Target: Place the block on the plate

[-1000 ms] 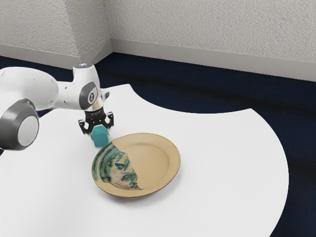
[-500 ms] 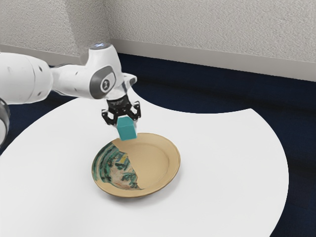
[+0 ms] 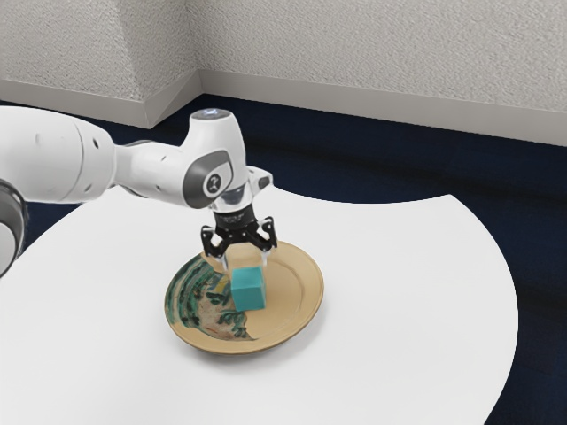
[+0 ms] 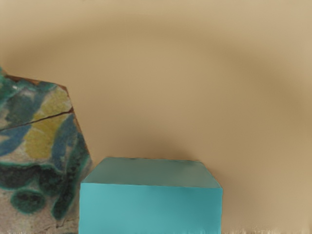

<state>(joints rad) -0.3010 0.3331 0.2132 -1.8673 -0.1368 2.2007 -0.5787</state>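
Note:
My gripper is over the plate in the exterior view, open, its two fingertips spread apart just above the block. The teal block rests on the inner part of the round tan plate, close to the edge of the painted green patch. In the wrist view the block lies just under my hand, top face toward the camera, with the plate's plain tan surface around it and the painted part beside it.
The plate stands on a white table with a curved edge. Bare tabletop surrounds the plate. Beyond the table are a dark blue floor and a textured wall.
My hand has moved toward the exterior view's right and then down over the plate, carrying the block there. The fingers have since opened, and the block now sits below them on the plate.

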